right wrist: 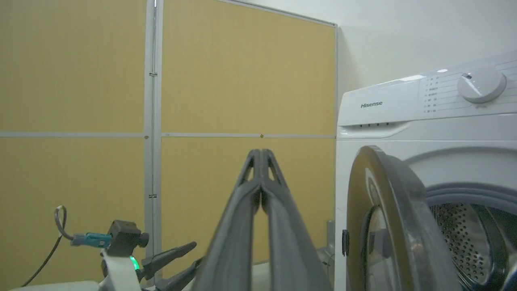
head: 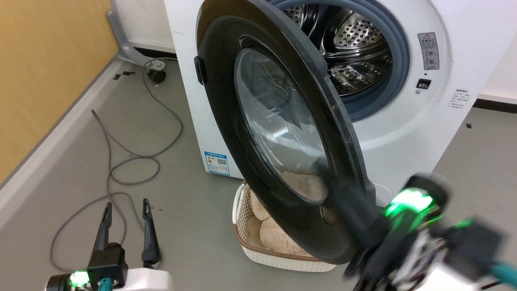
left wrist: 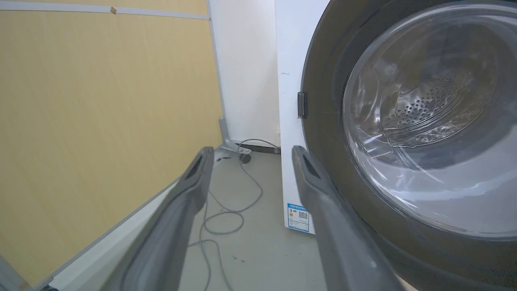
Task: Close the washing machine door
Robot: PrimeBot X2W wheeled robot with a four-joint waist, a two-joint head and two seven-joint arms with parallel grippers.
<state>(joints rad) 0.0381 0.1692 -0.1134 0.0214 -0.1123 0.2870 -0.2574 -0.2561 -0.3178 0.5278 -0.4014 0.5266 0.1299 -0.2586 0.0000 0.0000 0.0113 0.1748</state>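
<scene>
In front of the washing machine, the washing machine door hangs half open. Our right gripper moves by its rim, fingers together; the left gripper is spread wide. Next we push it shut.

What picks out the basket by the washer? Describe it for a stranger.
Find the big white washing machine, its round door swung open. Under that door's lower edge, on the floor, sits the basket. Nothing else there is white lattice with a brown rim, filled with beige fluffy things.
</scene>
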